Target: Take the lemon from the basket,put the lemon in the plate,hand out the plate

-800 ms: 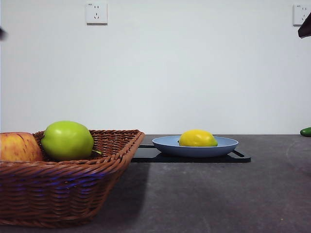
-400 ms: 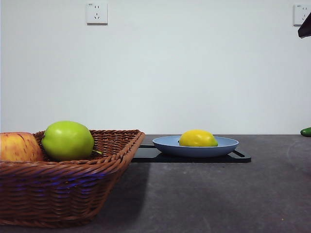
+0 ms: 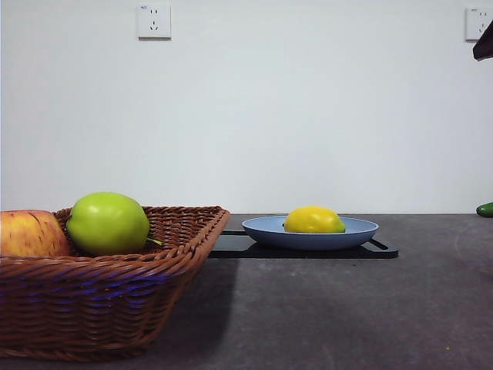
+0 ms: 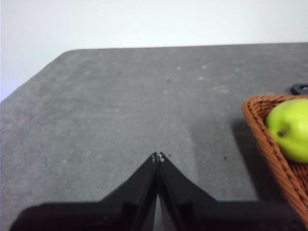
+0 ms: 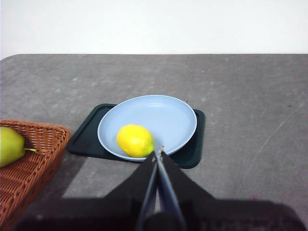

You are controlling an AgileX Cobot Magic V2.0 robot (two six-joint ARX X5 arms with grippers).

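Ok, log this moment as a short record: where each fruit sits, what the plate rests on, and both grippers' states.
lemon: small yellow oval lemon lies in the round light-blue plate
plate support: flat black rectangular tray
basket: brown woven wicker basket holds the round green fruit and the red-yellow apple
left gripper: shut, empty, above bare table beside the basket
right gripper: shut, empty, near the plate's rim
remaining: hand out plate

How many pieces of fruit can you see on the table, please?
3: the lemon lies in the plate; a green fruit and an apple sit in the basket. More could be hidden in the basket.
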